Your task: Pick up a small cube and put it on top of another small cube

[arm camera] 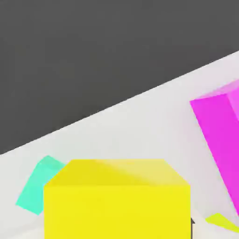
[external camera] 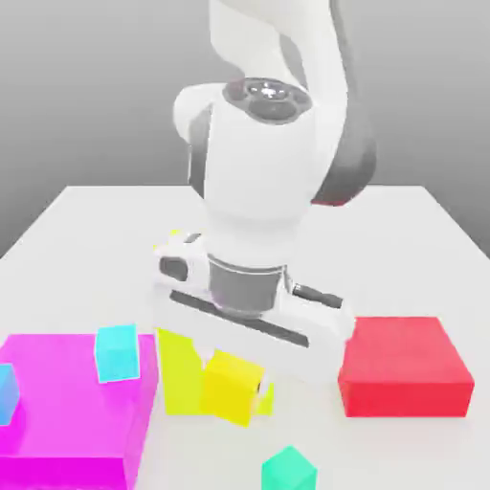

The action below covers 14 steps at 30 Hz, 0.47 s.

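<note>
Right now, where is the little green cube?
In the exterior view, the green cube sits on the white table at the front, between the magenta block and the red block.

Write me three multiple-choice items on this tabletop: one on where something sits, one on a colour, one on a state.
1. Where does the small cyan cube sit?
A. On the big magenta block
B. On a blue plate
C. Inside a basket

2. What colour is the big flat block at the exterior view's right?
A. Green
B. Red
C. Black

3. In what state is the top of the small teal cube?
A. It carries a second cube
B. It is covered by a cloth
C. It is bare

Answers:
1 A, since the cyan cube's base rests within the magenta block's top face.
2 B, since every visible face of that block is red.
3 C, since the exterior view shows the teal cube's top face with nothing on it.
</note>
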{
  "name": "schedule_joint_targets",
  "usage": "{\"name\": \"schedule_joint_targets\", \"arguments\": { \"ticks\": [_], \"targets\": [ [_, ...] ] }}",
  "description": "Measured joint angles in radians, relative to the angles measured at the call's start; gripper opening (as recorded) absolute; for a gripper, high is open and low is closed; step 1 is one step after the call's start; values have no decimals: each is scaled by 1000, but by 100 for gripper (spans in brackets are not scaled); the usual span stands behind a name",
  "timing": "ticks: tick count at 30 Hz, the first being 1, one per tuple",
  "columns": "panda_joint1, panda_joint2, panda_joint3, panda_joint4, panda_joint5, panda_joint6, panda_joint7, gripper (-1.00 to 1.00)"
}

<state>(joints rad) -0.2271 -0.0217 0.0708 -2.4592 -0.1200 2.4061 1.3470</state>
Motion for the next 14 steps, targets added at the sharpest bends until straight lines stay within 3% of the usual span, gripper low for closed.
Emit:
{"name": "schedule_joint_targets", "arguments": {
  "ticks": [6,11,12,14],
  "targets": [
    [-112,-218,-103,-146,86,-44,38,-100],
    [-135,-132,-128,-215,107,115,40,-100],
    [-135,-113,-129,-222,109,141,40,100],
    [-135,-113,-129,-222,109,141,40,100]
  ]
}}
